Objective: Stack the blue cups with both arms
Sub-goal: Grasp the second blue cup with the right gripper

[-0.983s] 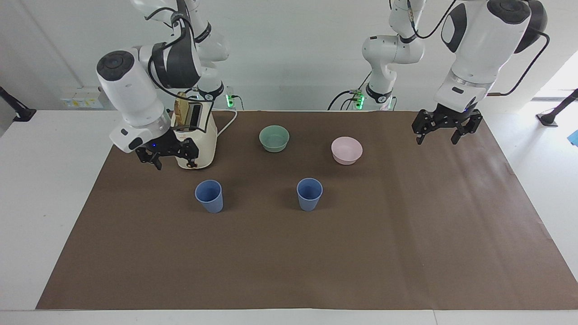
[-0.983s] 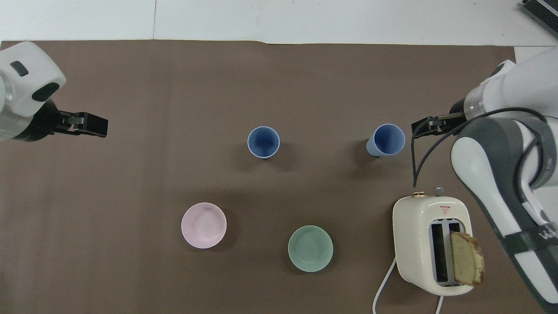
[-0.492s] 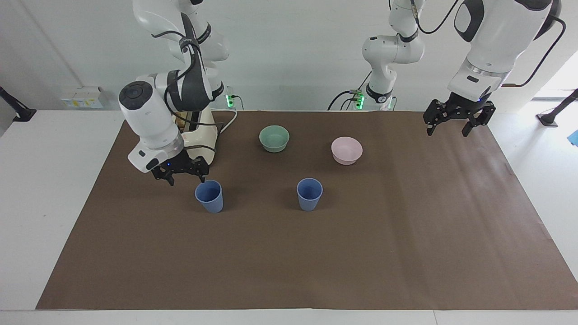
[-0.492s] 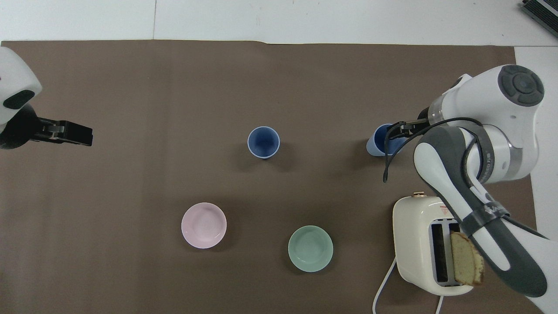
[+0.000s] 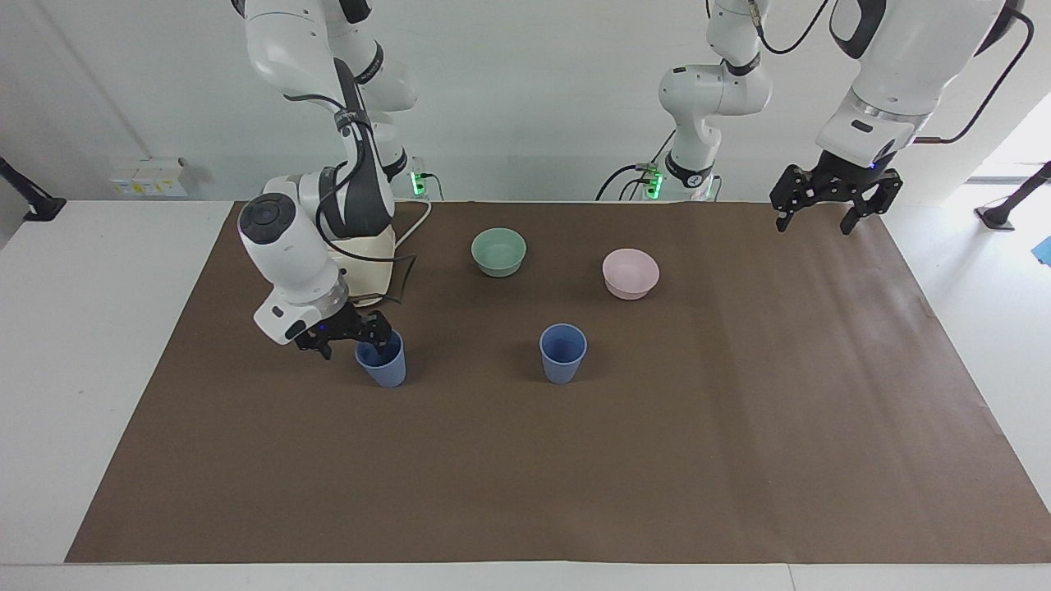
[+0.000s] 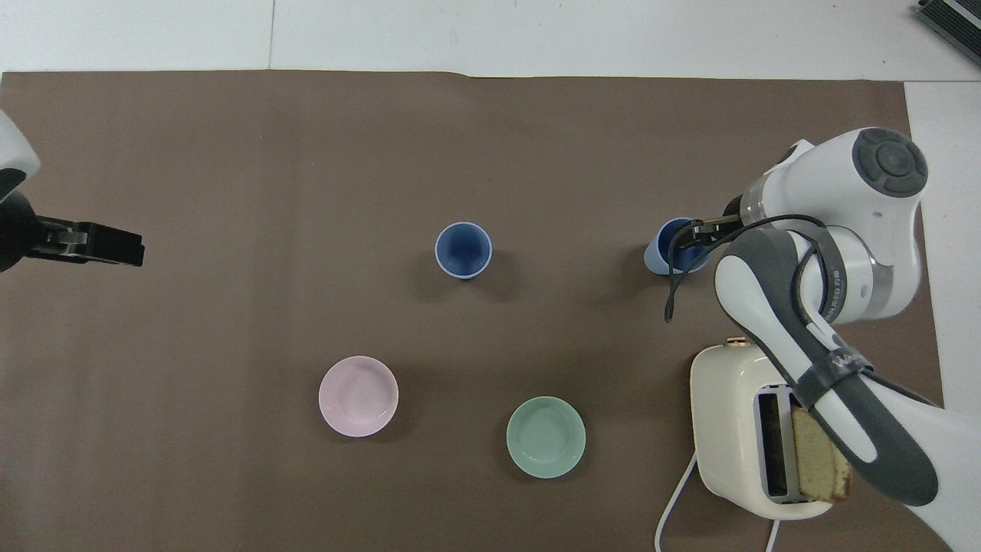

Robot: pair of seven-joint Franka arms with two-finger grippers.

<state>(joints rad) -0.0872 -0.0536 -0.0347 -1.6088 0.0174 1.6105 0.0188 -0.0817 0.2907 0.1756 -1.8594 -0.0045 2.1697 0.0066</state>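
2 blue cups (image 5: 563, 353) upright; right pincer (image 5: 351, 338) at 1

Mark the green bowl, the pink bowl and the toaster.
green bowl (image 5: 498, 250), facing view, inside of the bowl.
pink bowl (image 5: 630, 272), facing view, inside of the bowl.
toaster (image 6: 728, 406), overhead view, cream top beside the slots.

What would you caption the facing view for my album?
Right pincer at one blue cup's rim; left pincer waits aloft.

Green bowl (image 5: 498, 251); pink bowl (image 5: 630, 273); toaster (image 6: 747, 429) holding bread (image 6: 821, 464).
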